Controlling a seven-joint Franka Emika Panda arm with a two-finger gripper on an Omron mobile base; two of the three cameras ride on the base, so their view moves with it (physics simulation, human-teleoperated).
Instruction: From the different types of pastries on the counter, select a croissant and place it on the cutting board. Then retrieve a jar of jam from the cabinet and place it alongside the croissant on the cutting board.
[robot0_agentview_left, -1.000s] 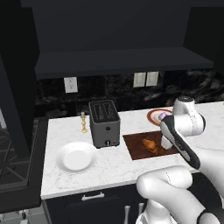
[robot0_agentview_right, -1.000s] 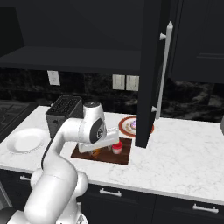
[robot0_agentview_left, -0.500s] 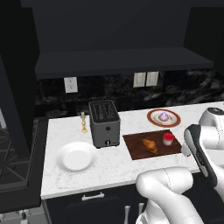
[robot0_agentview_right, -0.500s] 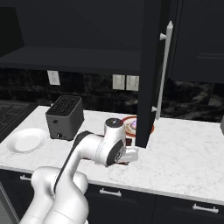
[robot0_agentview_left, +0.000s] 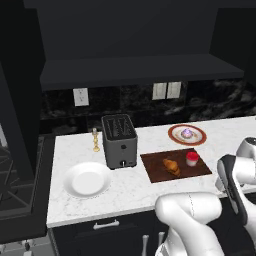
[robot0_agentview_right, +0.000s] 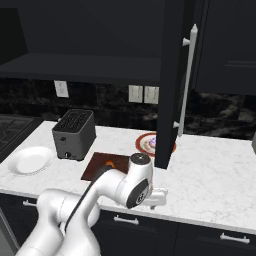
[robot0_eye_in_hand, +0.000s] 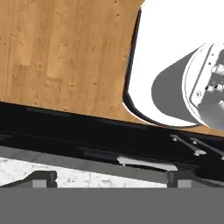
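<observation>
Dark kitchen, marble bench (robot0_agentview_left: 125, 185). I cannot tell how my hand's jaws stand; its camera looks along the bench front to the floor. On the cutting board (robot0_agentview_left: 155, 170), croissant (robot0_agentview_left: 171, 166) and jar of jam (robot0_agentview_left: 192, 158) sit close together. Swinging my arm carelessly could topple the jar.

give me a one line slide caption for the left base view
Croissant and jar of jam sit side by side on the cutting board, beside the toaster on the counter.
</observation>
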